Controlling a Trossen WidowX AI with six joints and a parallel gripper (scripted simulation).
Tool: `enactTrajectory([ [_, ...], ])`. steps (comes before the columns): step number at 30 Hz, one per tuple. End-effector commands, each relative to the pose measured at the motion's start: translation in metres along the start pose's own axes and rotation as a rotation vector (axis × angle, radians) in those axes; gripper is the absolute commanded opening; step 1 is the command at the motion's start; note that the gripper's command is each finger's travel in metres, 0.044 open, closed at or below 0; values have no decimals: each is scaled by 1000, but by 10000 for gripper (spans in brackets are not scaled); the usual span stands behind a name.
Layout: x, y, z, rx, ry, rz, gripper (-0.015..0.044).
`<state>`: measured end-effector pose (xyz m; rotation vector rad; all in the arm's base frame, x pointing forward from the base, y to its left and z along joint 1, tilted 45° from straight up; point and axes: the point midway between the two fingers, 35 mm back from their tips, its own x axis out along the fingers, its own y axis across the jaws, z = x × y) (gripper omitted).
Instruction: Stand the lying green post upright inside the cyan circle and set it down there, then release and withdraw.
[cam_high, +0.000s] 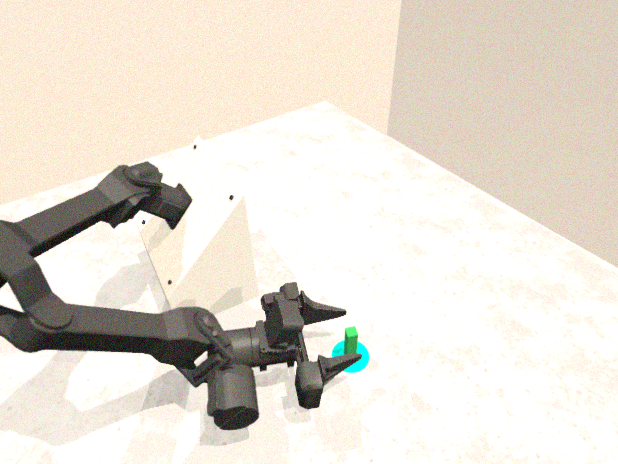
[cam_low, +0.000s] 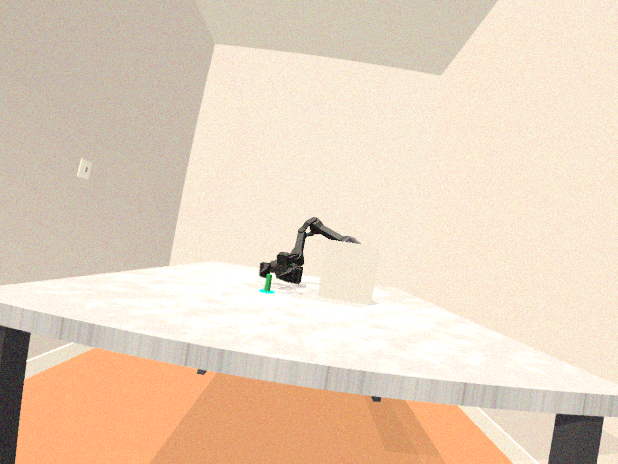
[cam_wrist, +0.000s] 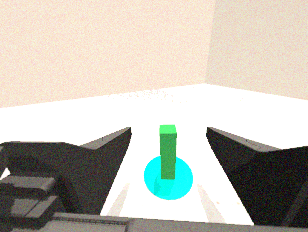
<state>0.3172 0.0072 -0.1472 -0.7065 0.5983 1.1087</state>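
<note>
The green post (cam_high: 351, 341) (cam_low: 268, 282) (cam_wrist: 168, 155) stands upright on the cyan circle (cam_high: 354, 366) (cam_low: 267, 292) (cam_wrist: 168, 191). In the wrist view its foot is inside the circle, near the middle. My gripper (cam_high: 353, 334) (cam_wrist: 169, 130) is open wide, with one finger on each side of the post and a gap between each finger and the post. In the top view the lower fingertip covers part of the circle and comes close to the foot of the post.
A pale upright panel (cam_high: 220, 260) (cam_low: 348, 272) stands on the table (cam_high: 475, 300) (cam_low: 225, 320) beside the arm. Parts of the arm (cam_high: 115, 325) (cam_low: 300, 240) reach over and past it. Walls rise behind the table.
</note>
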Motion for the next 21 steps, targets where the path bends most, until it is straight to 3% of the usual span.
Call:
enactTrajectory([
  [1,-2,-3,22,-9,-1,-1,400],
  [9,-10,0,80,-16,-13,-3,400],
  [14,-7,1,85,-5,-1,9,400],
  [21,32,7,90,136,250,146,400],
])
